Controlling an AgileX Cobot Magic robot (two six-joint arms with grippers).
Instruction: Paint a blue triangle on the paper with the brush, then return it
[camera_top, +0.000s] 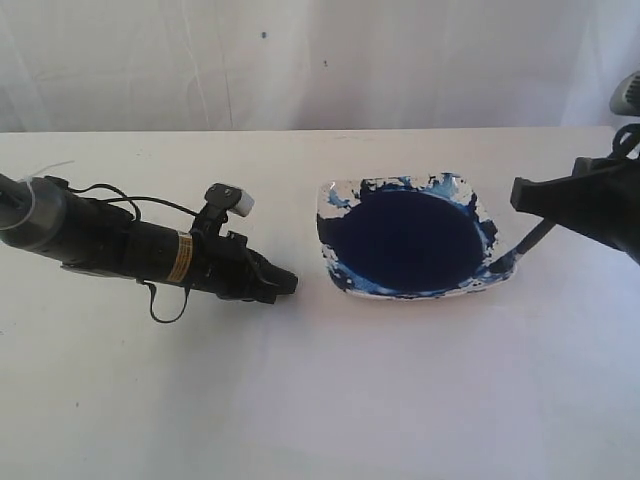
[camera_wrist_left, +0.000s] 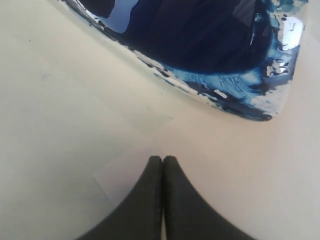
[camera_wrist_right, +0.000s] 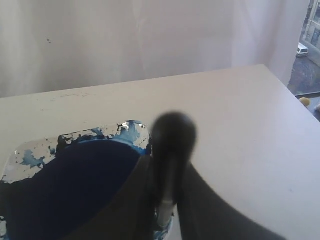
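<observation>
Counts: two grippers, one brush, one dish, one paint pool. The right gripper (camera_top: 532, 205) is clenched on the brush (camera_top: 528, 240), with the handle between its jaws, near the desk's right edge. The brush slants down and its tip touches the near right corner of the dish (camera_top: 337, 197). The dish sits right of centre, nearer the desk's far edge, and the dark blue pool (camera_top: 405, 240) fills most of it. The left gripper (camera_top: 283, 284) is clenched on nothing, fingers pressed together, low over the paper (camera_top: 380, 400), left of the dish and apart from it.
</observation>
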